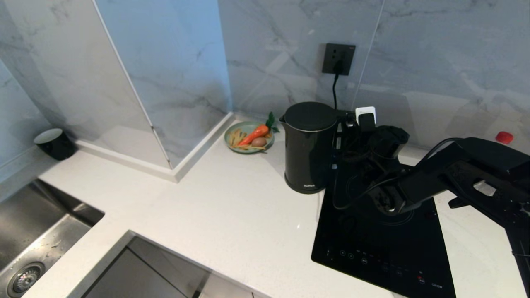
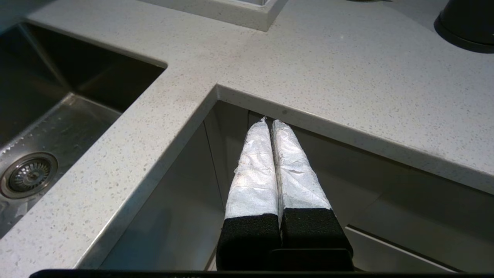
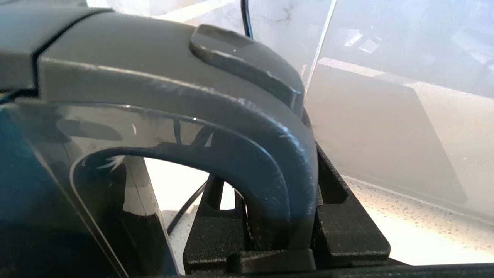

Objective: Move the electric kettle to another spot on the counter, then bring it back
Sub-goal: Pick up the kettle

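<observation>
Kettle (image 1: 308,149): upright on desk (image 1: 232,207), beside cooktop (image 1: 385,240).
Right hand (image 3: 281,216): clamped on kettle handle (image 3: 270,154).
Left hand (image 2: 273,127): closed, empty, below desk edge.

— Where is the kettle?
— The electric kettle (image 1: 308,149), tall, glossy black, lid shut, stands upright on the white speckled counter (image 1: 232,215), just beside the black cooktop's back-left corner.
</observation>
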`<state>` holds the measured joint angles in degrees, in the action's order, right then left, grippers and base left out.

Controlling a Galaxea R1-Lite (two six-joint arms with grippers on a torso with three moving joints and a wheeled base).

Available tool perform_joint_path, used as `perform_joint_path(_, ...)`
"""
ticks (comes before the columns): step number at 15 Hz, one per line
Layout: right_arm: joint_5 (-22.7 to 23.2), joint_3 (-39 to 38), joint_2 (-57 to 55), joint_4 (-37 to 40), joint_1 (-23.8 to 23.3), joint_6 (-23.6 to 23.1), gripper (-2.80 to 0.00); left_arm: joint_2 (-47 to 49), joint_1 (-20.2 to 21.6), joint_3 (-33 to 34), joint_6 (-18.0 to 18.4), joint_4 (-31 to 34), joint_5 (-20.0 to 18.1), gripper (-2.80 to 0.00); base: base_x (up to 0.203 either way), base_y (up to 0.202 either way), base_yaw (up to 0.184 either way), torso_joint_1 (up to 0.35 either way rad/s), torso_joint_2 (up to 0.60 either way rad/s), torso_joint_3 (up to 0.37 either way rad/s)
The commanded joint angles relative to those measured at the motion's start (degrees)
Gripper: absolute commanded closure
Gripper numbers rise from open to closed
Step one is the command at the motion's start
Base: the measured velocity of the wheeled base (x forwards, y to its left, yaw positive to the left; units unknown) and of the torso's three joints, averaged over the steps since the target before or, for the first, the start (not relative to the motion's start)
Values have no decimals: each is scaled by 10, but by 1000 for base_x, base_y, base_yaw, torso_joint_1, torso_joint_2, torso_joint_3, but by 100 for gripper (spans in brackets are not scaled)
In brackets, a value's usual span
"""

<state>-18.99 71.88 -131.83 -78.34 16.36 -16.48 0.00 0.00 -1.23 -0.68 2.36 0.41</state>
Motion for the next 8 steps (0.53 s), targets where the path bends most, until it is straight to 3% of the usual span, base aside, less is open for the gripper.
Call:
perform_joint_path(1, -3, 2, -2, -13, 5, 10, 0, 0, 0, 0, 0, 0, 0, 0, 0, 0, 0, 0, 0, 0)
perform_joint_path(8, -11, 26, 0, -17, 11, 26, 0, 0, 0, 0, 0, 0, 0, 0, 0, 0, 0, 0, 0, 0)
